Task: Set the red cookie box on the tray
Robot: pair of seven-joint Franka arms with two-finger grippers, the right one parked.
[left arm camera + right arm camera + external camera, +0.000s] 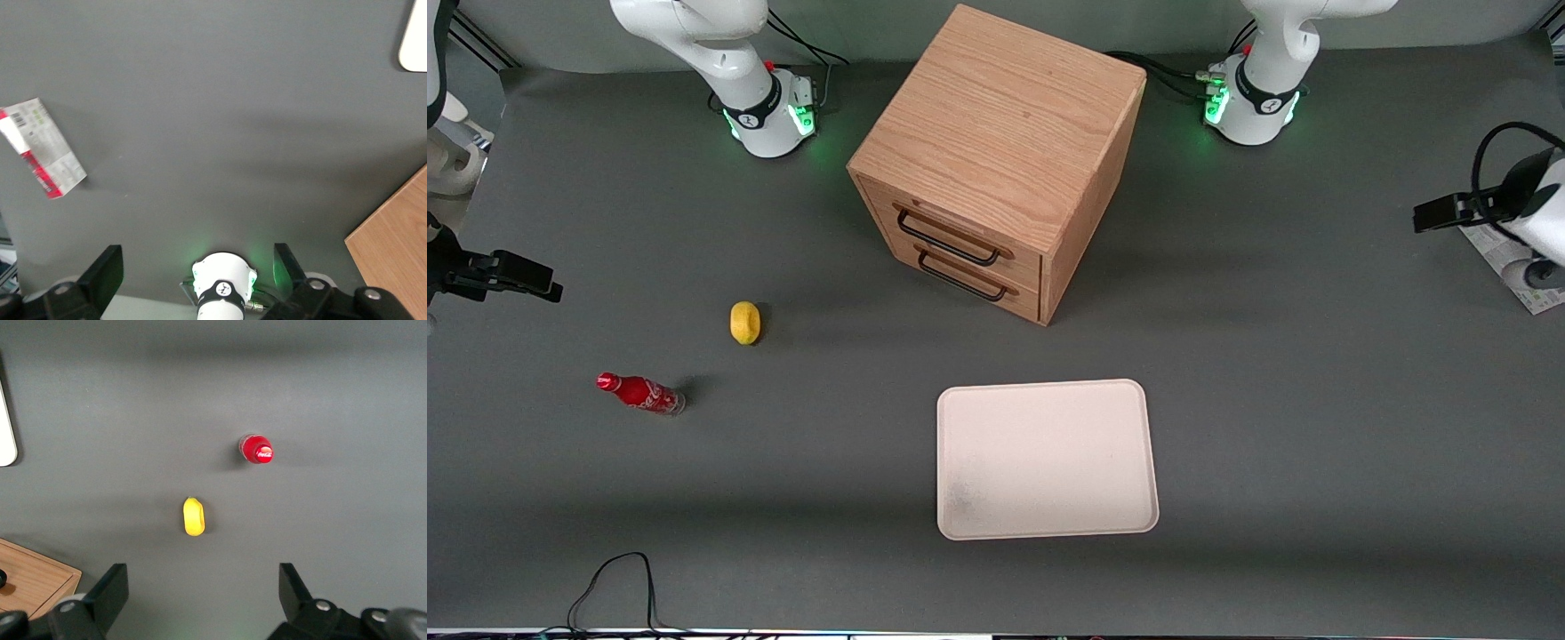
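Nothing is done yet: the red cookie box (41,147) lies flat on the grey surface (1316,400) toward the working arm's end, well apart from the empty tray (1047,460), while the gripper (197,273) hovers above, fingers (103,272) wide and empty.

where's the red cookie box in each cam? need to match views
Front view: red cookie box lies at the working arm's end of the table, at the frame edge, partly hidden under the arm's gripper.
Left wrist view: the box lies flat on the grey mat; the gripper's fingers are open, clear of it.
Right wrist view: not in it.
Shared landmark: the tray, whose corner shows in the left wrist view.
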